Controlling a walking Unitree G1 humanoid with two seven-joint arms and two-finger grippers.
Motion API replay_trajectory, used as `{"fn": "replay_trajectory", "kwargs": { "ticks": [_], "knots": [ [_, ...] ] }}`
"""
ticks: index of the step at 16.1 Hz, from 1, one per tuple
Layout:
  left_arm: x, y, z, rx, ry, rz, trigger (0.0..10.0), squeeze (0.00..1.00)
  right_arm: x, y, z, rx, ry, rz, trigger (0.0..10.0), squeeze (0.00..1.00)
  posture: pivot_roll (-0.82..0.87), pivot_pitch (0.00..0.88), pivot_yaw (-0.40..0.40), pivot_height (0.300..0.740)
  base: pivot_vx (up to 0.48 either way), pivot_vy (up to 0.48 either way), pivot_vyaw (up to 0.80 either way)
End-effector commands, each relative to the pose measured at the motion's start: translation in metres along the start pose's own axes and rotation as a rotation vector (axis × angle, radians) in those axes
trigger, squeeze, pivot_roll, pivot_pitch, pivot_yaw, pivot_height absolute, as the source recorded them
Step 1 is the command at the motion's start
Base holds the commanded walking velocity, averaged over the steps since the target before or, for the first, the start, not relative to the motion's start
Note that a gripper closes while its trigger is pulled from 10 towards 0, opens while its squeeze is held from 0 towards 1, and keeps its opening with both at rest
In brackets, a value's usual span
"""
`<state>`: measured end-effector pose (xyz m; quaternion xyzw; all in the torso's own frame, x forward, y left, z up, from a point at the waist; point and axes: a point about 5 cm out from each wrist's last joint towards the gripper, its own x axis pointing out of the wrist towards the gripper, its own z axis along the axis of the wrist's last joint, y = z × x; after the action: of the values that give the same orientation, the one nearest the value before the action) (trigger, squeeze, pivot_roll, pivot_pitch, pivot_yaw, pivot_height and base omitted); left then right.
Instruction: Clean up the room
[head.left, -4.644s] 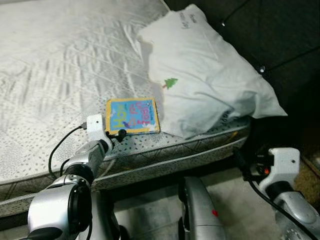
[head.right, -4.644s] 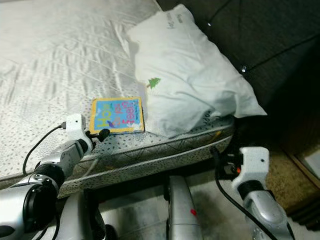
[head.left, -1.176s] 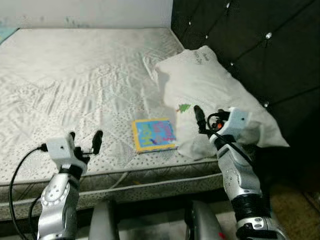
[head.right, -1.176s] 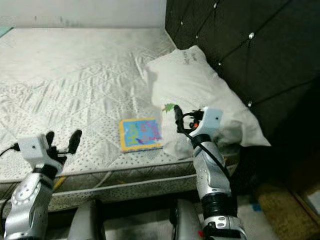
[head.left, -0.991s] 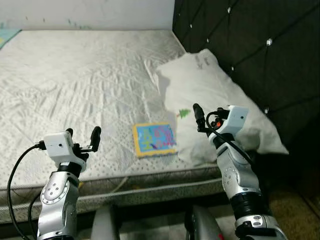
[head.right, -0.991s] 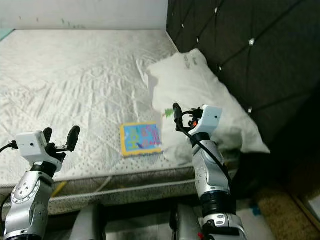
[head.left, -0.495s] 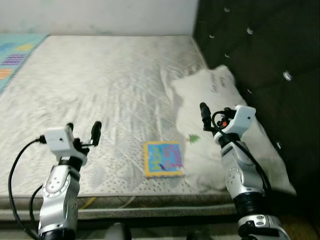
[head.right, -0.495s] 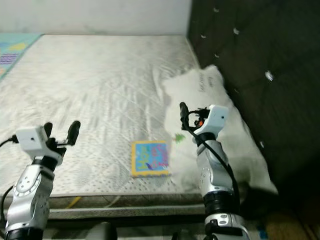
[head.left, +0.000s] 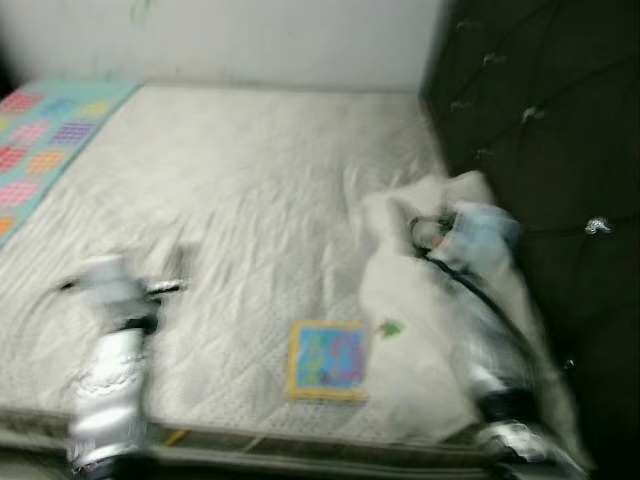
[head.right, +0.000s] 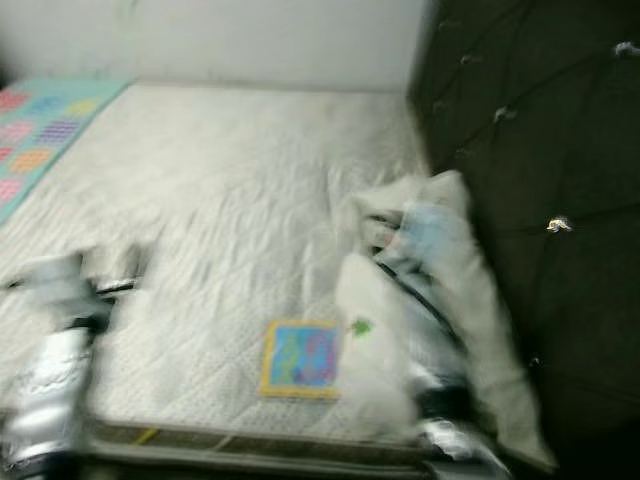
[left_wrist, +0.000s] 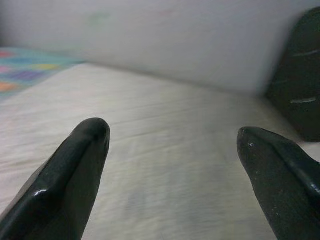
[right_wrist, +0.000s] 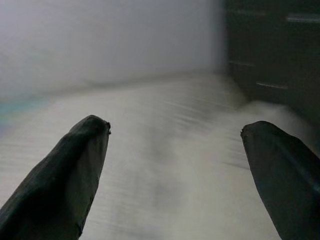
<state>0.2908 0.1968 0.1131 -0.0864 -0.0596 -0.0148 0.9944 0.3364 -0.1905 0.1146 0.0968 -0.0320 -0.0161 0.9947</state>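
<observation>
A bedroom: bare mattress (head.left: 240, 190), pillow (head.left: 420, 330), dark tufted headboard (head.left: 540, 120).

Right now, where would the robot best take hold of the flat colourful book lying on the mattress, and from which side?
Probably by the yellow-bordered near edge of the flat colourful book, coming from the near long side of the white quilted mattress. It lies flat close to that edge, so a finger could slide under it. Its right side sits against the white pillow. The left hand, with fingers apart, has the freer approach.
</observation>
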Motion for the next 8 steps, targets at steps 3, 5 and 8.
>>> {"fn": "replay_trajectory", "kwargs": {
  "ticks": [3, 5, 8],
  "knots": [
    [-0.0157, 0.0259, -0.0064, 0.044, 0.03, 0.071, 10.0, 0.0, -0.0031, 0.0063, -0.0051, -0.01, 0.005, 0.012, 10.0, 0.0, 0.01, 0.0, -0.017, 0.74, 0.0, 0.0, 0.0],
    [-0.0148, 0.0252, -0.0084, 0.03, 0.034, 0.071, 10.0, 0.0, -0.0044, 0.0033, -0.0092, -0.021, 0.025, 0.0, 10.0, 0.0, 0.01, 0.0, -0.021, 0.74, 0.0, 0.0, -0.4],
    [-0.0128, 0.0238, -0.009, 0.018, 0.036, 0.062, 10.0, 0.0, -0.001, 0.0058, -0.0062, -0.025, 0.014, 0.007, 10.0, 0.0, 0.01, 0.0, -0.022, 0.74, 0.0, 0.0, -0.8]
  ]
}}
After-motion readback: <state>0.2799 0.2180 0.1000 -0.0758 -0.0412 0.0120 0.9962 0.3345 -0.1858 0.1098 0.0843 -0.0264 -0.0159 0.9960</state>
